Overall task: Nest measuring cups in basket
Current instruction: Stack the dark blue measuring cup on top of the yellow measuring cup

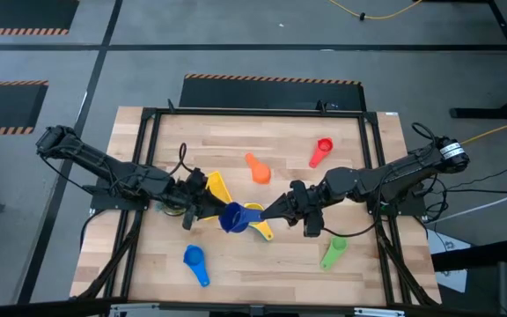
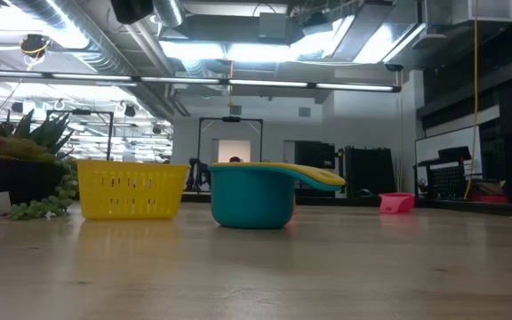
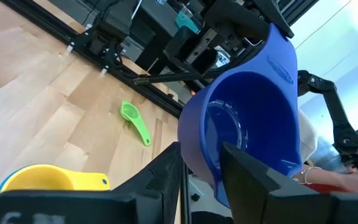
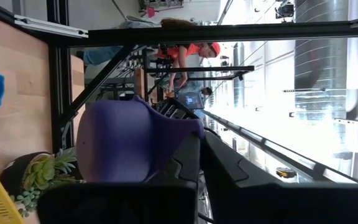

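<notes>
Overall light: bright and even, from overhead ceiling strips (image 2: 265,49) seen in the low view.
Worktop (image 1: 262,150): evenly lit from above; shadows under the arms are faint and short.
Glare: the low view's ceiling lights bloom white; beyond the right claw (image 4: 199,158), the windows wash out.
Reflection: the near worktop in the low view carries a soft sheen.
Focus: the left claw (image 3: 201,177) and the dark blue cup (image 3: 247,124) the right claw holds look soft, being close to the lens.
Backlight: the cup at the right claw appears dull purple.
</notes>
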You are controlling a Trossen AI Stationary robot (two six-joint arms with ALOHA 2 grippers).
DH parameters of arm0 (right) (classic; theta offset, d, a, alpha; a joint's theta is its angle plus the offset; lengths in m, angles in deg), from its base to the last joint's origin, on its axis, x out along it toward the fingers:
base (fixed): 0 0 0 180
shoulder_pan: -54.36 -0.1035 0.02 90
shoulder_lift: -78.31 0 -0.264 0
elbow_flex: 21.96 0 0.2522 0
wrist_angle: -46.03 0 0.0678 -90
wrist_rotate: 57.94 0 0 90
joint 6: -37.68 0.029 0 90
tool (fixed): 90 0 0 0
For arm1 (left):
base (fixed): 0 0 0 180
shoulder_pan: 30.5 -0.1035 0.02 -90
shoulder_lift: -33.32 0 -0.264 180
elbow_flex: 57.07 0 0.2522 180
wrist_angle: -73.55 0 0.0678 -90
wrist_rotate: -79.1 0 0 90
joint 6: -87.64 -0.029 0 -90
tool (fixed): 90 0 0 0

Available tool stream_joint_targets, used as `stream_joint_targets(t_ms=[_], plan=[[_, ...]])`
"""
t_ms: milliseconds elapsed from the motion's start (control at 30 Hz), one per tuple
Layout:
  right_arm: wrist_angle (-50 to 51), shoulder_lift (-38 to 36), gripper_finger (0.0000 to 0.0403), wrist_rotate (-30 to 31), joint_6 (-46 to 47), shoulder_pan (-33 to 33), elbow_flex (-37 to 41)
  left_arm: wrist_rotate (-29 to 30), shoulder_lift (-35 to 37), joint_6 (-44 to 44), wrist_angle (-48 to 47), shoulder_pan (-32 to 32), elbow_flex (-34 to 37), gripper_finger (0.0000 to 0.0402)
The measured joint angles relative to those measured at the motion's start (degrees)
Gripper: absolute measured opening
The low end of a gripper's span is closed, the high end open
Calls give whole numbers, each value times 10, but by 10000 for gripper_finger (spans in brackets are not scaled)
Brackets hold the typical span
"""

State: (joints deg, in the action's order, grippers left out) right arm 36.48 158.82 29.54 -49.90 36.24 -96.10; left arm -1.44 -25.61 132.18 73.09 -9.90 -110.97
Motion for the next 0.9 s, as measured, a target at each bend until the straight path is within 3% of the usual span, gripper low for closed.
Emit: stream_joint_targets(t_ms=[400,900], plan=[[0,0,20,-1,0,0,0,5,0,9,2,0,0,9],[0,0,34,-1,3,0,0,14,0,5,2,0,0,4]])
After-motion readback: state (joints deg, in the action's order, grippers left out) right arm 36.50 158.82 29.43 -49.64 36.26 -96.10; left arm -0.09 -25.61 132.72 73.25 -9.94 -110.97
